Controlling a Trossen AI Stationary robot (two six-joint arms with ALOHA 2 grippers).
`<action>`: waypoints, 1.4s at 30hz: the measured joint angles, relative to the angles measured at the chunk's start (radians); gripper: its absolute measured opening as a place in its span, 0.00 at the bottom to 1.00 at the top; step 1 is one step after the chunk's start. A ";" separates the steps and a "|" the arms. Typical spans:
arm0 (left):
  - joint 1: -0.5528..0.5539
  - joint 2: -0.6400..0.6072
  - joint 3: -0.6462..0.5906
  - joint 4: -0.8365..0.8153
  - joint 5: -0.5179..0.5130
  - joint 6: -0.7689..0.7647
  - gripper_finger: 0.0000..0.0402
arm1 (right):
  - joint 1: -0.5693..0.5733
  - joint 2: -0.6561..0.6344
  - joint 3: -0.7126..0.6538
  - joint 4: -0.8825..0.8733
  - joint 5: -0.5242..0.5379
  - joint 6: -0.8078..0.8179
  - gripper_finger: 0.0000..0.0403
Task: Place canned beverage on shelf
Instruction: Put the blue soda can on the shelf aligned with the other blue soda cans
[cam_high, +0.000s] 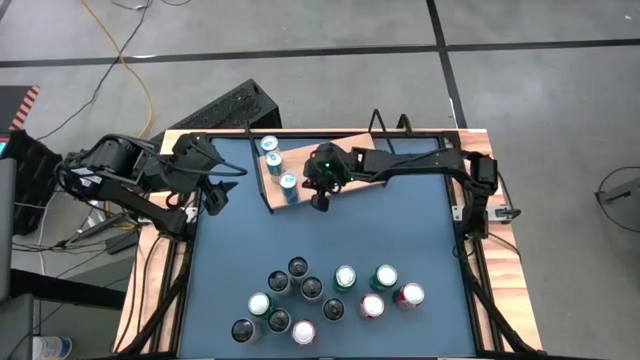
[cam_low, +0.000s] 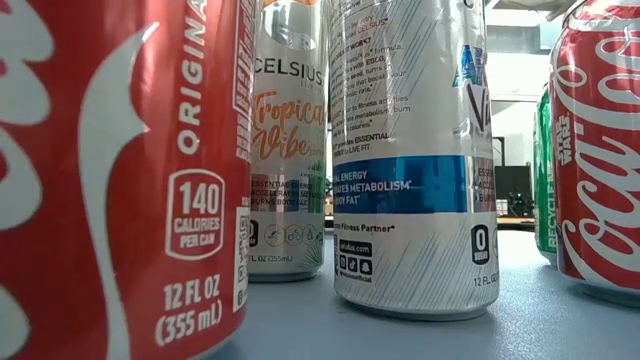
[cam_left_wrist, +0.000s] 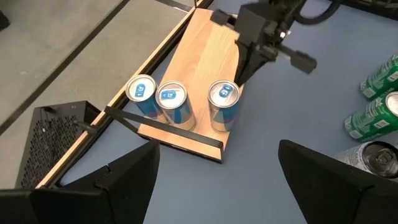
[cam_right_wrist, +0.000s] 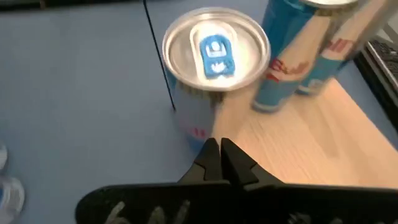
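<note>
Three cans (cam_left_wrist: 168, 99) stand on the shelf (cam_left_wrist: 199, 68), toward 11 o'clock on the table (cam_high: 400, 230). The right gripper (cam_right_wrist: 219, 158), jaws pressed together and empty, sits just beside the nearest can (cam_right_wrist: 214, 53); swinging away, it could probably tip it. The left gripper (cam_left_wrist: 217, 180) waits at 9 o'clock, jaws spread.

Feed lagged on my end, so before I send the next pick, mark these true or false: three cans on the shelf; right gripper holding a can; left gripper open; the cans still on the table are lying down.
1. Three cans stand on the shelf. True.
2. The right gripper holds a can. False: it is shut on nothing, beside the nearest can.
3. The left gripper is open. True.
4. The cans waiting on the table lie on their sides. False: they stand upright.
</note>
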 joint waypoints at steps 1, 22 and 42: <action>0.000 0.000 0.000 0.000 -0.003 0.000 0.79 | -0.001 0.005 -0.010 0.019 -0.002 0.018 0.00; 0.052 -0.001 0.000 -0.012 -0.010 0.015 0.79 | -0.015 0.087 -0.017 0.114 -0.065 0.034 0.00; 0.052 -0.001 0.000 -0.013 -0.018 0.024 0.79 | -0.031 0.078 0.031 0.088 -0.056 0.037 0.00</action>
